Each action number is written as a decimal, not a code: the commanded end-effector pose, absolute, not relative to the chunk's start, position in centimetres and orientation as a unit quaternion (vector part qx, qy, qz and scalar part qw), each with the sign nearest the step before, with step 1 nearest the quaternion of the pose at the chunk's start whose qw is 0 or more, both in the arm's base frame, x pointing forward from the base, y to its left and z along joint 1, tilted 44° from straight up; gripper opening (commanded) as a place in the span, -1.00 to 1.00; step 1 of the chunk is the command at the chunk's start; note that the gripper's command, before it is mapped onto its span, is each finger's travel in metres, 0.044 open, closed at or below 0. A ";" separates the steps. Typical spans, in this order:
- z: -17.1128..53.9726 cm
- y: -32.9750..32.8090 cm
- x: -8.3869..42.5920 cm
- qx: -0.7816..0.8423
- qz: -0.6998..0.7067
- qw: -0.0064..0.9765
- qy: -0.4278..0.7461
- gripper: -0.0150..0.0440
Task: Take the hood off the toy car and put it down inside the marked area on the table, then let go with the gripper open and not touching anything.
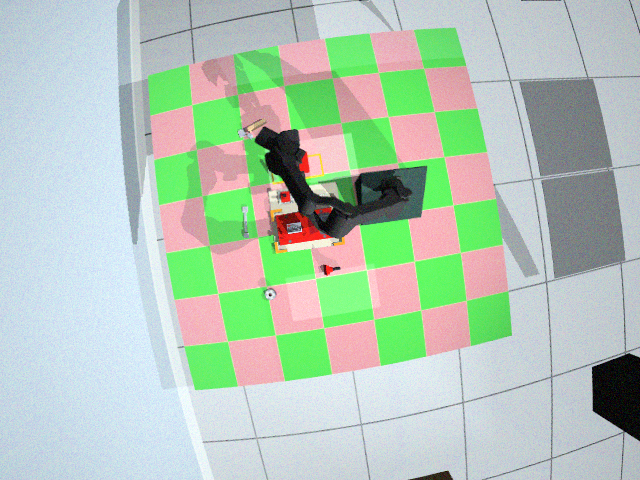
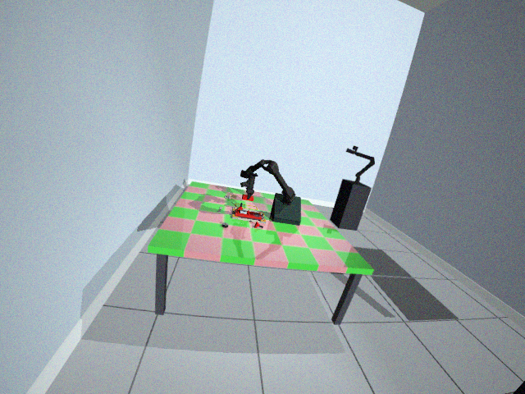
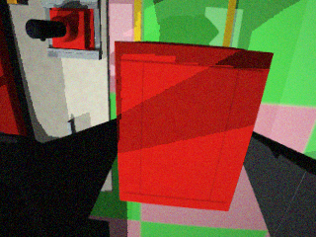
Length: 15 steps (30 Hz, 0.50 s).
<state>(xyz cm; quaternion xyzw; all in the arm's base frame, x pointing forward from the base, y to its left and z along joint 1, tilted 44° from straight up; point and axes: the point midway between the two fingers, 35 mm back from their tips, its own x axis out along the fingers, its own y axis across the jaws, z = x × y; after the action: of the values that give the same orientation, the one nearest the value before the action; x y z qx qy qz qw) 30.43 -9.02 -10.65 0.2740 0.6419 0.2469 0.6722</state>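
Observation:
My gripper [image 2: 248,195] [image 3: 181,130] is shut on the red hood [image 1: 305,163] [image 2: 246,198] [image 3: 185,143] and holds it above the table. The hood looks roughly level. The marked area, a yellow outline [image 1: 322,164] [image 3: 230,22], lies below it; the hood overlaps it in the top view, and the outline runs partly behind the hood in the wrist view. The toy car [image 1: 285,236] [image 2: 248,215] [image 3: 84,86] stands beside the marked area, apart from the hood. The arm hides part of the car and of the outline in the top view.
A wooden-handled tool [image 1: 255,125] lies near the gripper's far side. A grey wrench [image 1: 245,221] lies beside the car. A wheel [image 1: 269,291] [image 2: 224,225] and a red piece with a black tip [image 1: 328,269] [image 2: 257,225] lie on the car's other side. The arm's dark base block [image 1: 417,198] [image 2: 285,214] stands nearby.

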 end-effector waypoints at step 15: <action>-11.7 -8.0 30.6 0.277 0.246 0.673 0.640 -0.49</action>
<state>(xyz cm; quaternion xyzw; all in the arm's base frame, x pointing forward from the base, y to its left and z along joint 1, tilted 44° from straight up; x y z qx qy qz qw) 30.52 -8.18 -11.55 0.2741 0.6418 0.2469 0.6723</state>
